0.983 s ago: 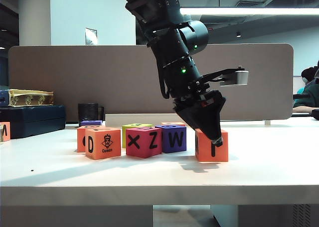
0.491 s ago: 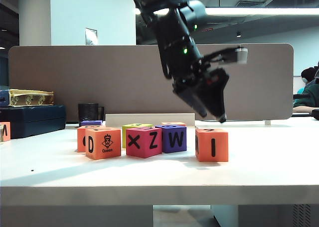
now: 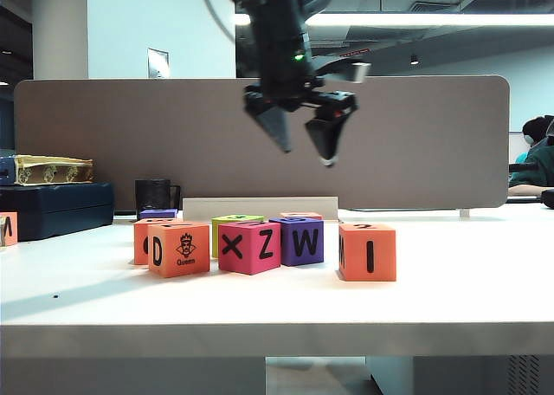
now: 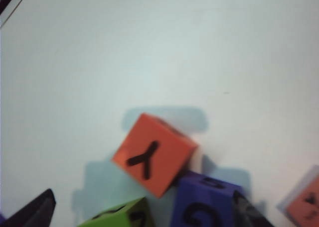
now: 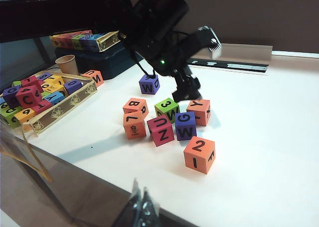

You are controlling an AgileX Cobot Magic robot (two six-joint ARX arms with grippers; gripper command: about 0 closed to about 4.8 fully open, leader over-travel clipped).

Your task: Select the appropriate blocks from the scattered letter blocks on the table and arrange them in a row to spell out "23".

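Block "2" (image 5: 199,155) upright on table (image 5: 259,137), left hand (image 3: 301,135) open above, right hand (image 5: 141,207) closed.

blocks (image 3: 260,243) crowded, orange block (image 3: 368,251) stands apart

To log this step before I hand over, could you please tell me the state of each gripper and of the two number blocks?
left gripper: open, empty, raised above the cluster of blocks.
right gripper: shut, empty, away from the blocks.
orange "2" block: free on the table, apart from the cluster, 2 face up.
green "3" block: in the cluster, 3 face up, not yet beside the 2.
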